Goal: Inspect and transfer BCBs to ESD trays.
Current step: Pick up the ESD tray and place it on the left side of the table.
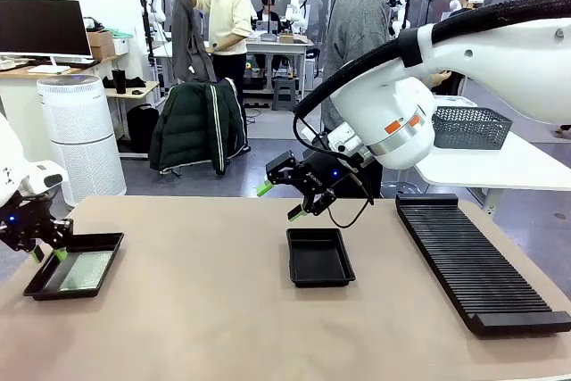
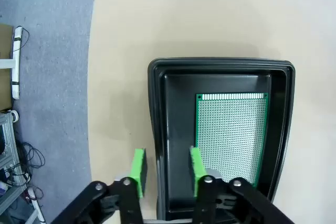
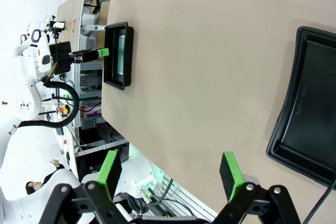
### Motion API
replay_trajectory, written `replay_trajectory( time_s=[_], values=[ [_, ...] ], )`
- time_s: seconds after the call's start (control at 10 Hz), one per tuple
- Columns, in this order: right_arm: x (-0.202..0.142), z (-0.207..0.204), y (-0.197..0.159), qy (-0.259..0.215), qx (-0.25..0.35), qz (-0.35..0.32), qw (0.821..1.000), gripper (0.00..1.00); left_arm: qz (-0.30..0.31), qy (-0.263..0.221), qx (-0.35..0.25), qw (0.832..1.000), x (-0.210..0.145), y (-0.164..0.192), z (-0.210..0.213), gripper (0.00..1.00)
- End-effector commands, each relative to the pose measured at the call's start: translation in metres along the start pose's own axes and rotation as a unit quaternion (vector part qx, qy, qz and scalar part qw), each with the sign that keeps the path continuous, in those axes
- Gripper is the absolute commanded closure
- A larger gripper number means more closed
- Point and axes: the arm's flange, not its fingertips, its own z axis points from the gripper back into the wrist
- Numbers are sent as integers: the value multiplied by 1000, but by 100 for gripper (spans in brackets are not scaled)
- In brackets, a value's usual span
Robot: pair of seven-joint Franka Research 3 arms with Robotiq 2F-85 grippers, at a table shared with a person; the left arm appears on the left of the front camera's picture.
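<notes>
A green BCB [image 1: 86, 269] lies flat in the black ESD tray [image 1: 40, 287] at the table's left edge. My left gripper [image 1: 49, 254] sits at that tray's left side. In the left wrist view the gripper [image 2: 168, 171] is open, its fingers [image 2: 139, 171] straddle the tray's side wall [image 2: 157, 129], and the BCB [image 2: 231, 135] lies free beside them. A second ESD tray [image 1: 318, 283] stands empty at mid-table. Above its far end my right gripper [image 1: 279, 201] hovers open and empty. The right wrist view shows that gripper [image 3: 170, 170] wide open, the empty tray [image 3: 310, 119] and the far tray [image 3: 126, 56].
A long black ribbed rack [image 1: 477, 260] lies along the table's right side. A grey mesh basket [image 1: 471, 127] sits on a white table behind it. A person [image 1: 357, 33] stands at the far side. Bare tabletop [image 1: 196, 292] lies between the two trays.
</notes>
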Motion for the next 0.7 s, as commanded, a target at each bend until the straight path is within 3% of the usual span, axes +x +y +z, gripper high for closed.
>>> replay_trajectory(
  time_s=[0.0,0.1,0.2,0.6],
  values=[
    [0,0,0,-2,-1,-5,1000,0,0,4,-14,1000,2,5,4,0],
    [0,0,0,-2,-1,-5,1000,0,1,3,-14,1000,2,5,6,5],
    [0,0,0,-2,-1,-5,1000,0,4,6,-12,1000,2,6,10,0],
    [0,0,0,-2,-1,-5,1000,0,13,17,-15,1000,0,3,55,0]
  ],
)
